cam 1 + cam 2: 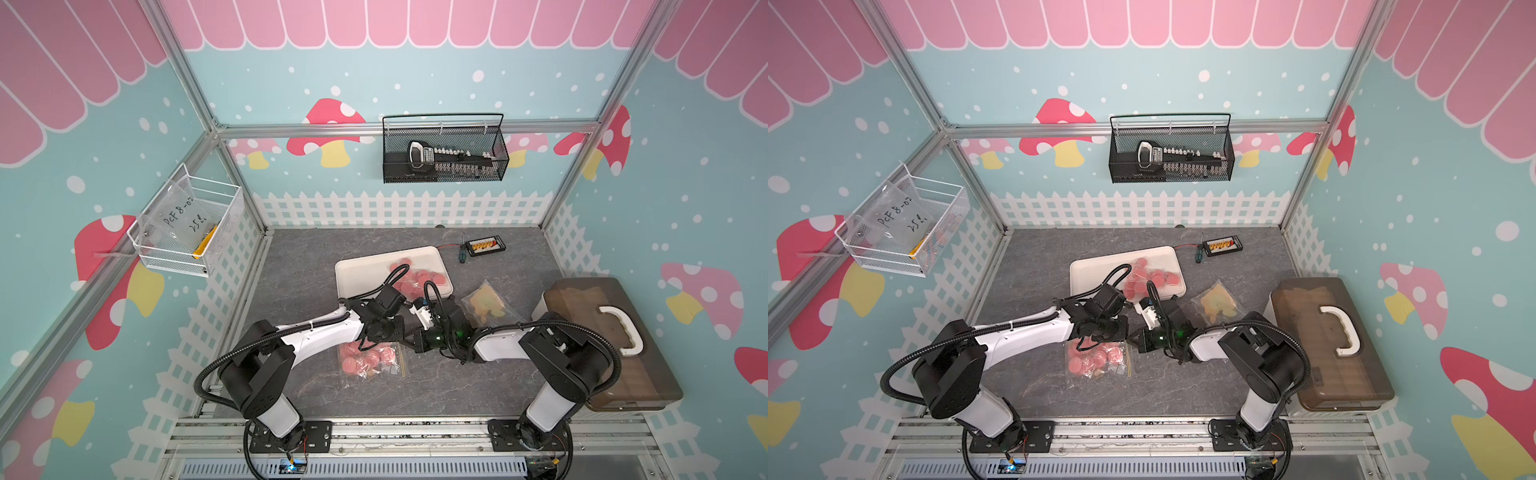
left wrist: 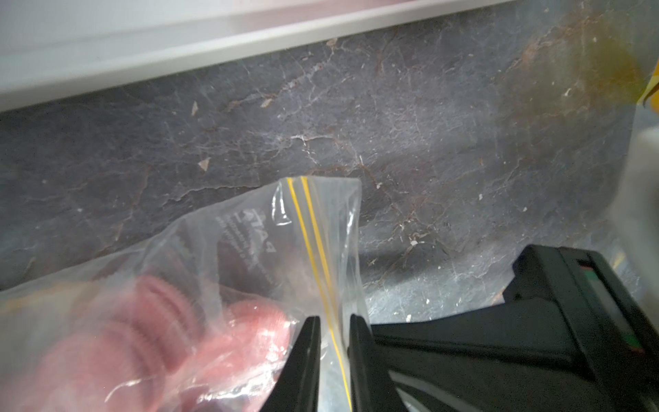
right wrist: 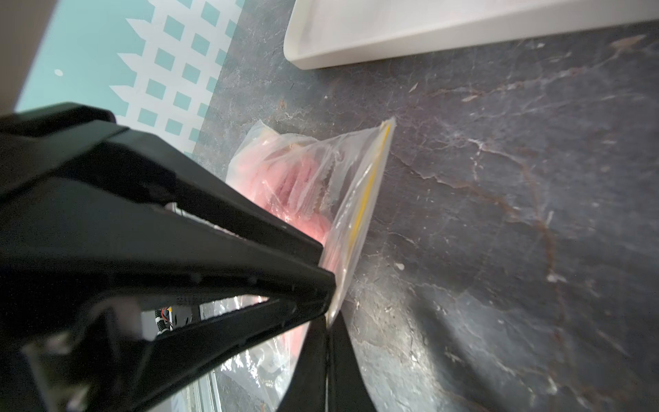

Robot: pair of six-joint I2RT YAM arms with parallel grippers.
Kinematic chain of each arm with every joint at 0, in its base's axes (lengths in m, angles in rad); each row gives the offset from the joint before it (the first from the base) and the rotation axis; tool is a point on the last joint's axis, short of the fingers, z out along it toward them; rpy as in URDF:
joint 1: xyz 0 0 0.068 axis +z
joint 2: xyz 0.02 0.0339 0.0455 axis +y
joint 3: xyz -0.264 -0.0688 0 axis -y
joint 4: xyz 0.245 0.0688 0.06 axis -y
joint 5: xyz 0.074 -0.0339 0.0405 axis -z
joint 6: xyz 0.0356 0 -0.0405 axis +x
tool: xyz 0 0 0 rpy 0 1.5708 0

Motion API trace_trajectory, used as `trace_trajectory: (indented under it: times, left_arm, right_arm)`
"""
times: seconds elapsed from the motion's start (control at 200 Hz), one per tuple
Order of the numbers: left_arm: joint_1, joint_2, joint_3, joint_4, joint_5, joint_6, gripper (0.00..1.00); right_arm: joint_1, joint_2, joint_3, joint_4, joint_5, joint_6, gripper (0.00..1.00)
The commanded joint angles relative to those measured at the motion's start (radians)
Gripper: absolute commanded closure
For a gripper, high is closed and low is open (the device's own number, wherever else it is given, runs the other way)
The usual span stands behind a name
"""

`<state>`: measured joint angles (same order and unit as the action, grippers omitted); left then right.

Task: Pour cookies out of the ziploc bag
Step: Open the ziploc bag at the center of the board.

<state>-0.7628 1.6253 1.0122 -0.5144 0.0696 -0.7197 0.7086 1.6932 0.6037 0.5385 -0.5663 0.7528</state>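
The clear ziploc bag (image 1: 374, 361) (image 1: 1100, 360) lies on the grey table in front of the white tray (image 1: 365, 270) (image 1: 1096, 270). Several pink cookies (image 1: 359, 359) (image 2: 142, 339) (image 3: 289, 178) are inside it. More cookies (image 1: 419, 280) (image 1: 1152, 280) lie in the tray. In the left wrist view my left gripper (image 2: 333, 323) stands narrowly open, and the bag's yellow zip strip (image 2: 313, 242) runs loose through the gap. My right gripper (image 3: 327, 323) is shut on the bag's edge next to it. Both grippers meet over the bag's far right corner (image 1: 401, 338).
A second clear bag (image 1: 486, 307) with yellow contents lies right of the tray. A brown lidded case (image 1: 602, 345) fills the right side. A small charger board (image 1: 486, 247) and a screwdriver (image 1: 462, 251) lie near the back. Wire baskets hang on the walls.
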Motion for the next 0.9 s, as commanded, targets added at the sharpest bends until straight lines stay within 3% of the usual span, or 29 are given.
trace_trajectory:
  times: [0.0, 0.315, 0.896]
  left_arm:
    - [-0.007, 0.030, 0.013, 0.001, -0.024, -0.017, 0.81]
    - [-0.007, 0.037, 0.014, 0.001, -0.046, -0.018, 0.83]
    - [-0.007, 0.012, 0.002, 0.050, -0.082, -0.035, 0.96]
  right_arm:
    - [0.008, -0.006, 0.018, -0.013, 0.005, -0.006, 1.00]
    - [0.009, -0.006, 0.019, -0.020, 0.008, -0.009, 1.00]
    - [0.008, -0.008, 0.016, -0.019, 0.012, -0.004, 1.00]
